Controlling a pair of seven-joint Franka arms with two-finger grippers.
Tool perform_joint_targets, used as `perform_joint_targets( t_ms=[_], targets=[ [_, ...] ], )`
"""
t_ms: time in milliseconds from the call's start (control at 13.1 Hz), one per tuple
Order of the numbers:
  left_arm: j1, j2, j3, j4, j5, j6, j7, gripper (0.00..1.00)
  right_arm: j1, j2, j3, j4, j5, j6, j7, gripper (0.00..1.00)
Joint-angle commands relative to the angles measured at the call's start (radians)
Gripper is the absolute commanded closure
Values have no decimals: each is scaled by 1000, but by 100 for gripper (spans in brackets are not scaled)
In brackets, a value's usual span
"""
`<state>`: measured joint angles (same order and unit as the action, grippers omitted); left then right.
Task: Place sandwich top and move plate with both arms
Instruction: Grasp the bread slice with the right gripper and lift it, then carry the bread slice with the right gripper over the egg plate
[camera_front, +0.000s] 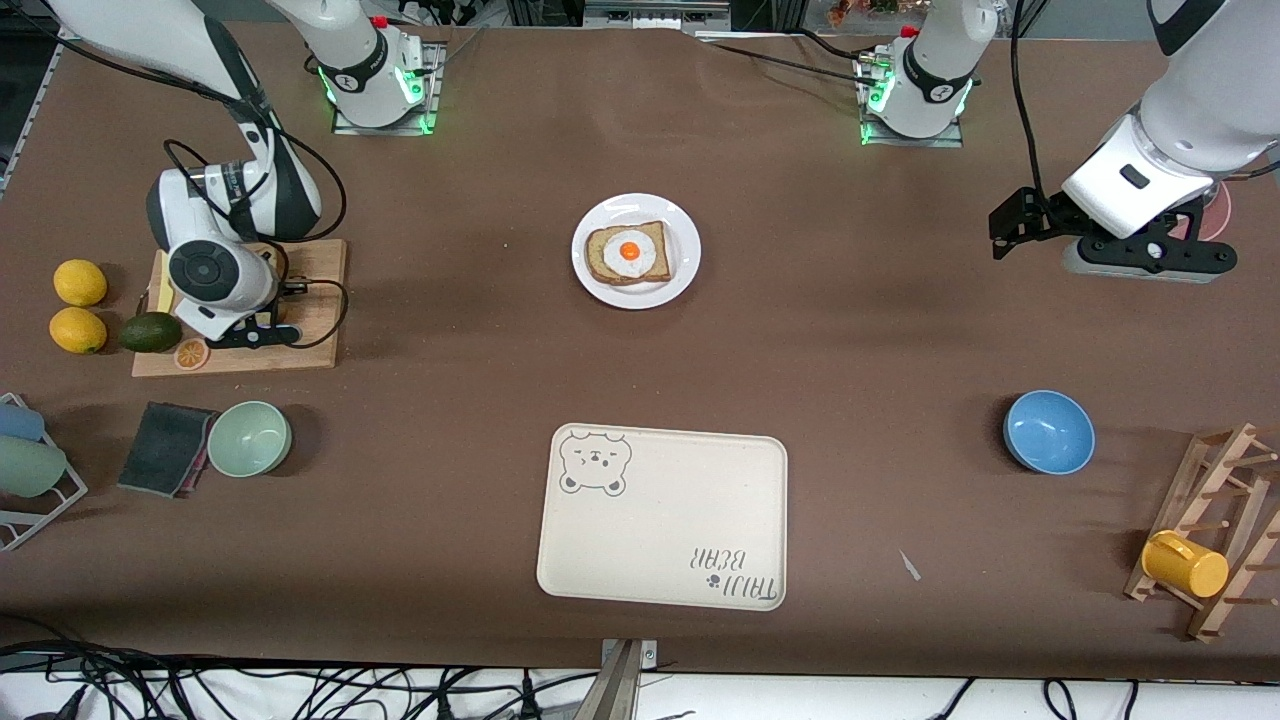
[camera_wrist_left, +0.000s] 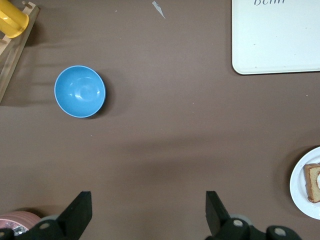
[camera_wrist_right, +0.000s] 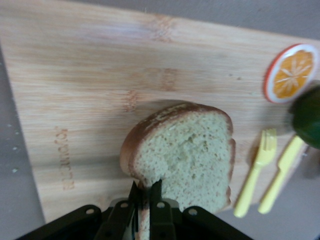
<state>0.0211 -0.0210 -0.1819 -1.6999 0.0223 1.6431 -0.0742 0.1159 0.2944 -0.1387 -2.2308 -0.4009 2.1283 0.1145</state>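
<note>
**Wood, crumb and matt cloth under my hands**

My right gripper (camera_wrist_right: 144, 192), black matt plastic, pinched the sandwich top (camera_wrist_right: 182, 152), a porous, crumbly slice with a smooth darker crust. It was held just above a cutting board (camera_wrist_right: 100, 80) of pale wood with visible grain. Beside it in the wrist view were a glossy plastic orange slice (camera_wrist_right: 291, 73) and smooth yellow plastic cutlery (camera_wrist_right: 255, 172). In the middle of the front view, the plate (camera_front: 682, 272) looked smooth, white and glossy. The table (camera_front: 850, 330) was covered in matt brown cloth. My left gripper (camera_wrist_left: 147, 212) showed matt black fingers. At lower right sat a wooden rack (camera_front: 1215, 530).
</note>
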Motion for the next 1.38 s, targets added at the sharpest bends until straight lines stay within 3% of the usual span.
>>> perform_joint_targets(
  t_ms=[0,306,535,688,994,1300],
  targets=[
    [2,10,-1,26,-19,-16,4,0,-7,2,68,140,51,-210,13,100],
    [3,10,-1,26,-21,-17,4,0,-2,2,203,289,67,-422,109,100],
    [3,10,-1,28,-21,-17,5,0,5,9,358,380,187,-536,241,100],
    [3,10,-1,28,-21,-17,5,0,75,37,421,430,232,-548,374,100],
    [2,10,-1,28,-21,-17,1,0,315,181,432,603,338,-535,574,100],
    [2,10,-2,28,-21,-17,-2,0,477,321,432,749,340,-519,698,100]
  ],
)
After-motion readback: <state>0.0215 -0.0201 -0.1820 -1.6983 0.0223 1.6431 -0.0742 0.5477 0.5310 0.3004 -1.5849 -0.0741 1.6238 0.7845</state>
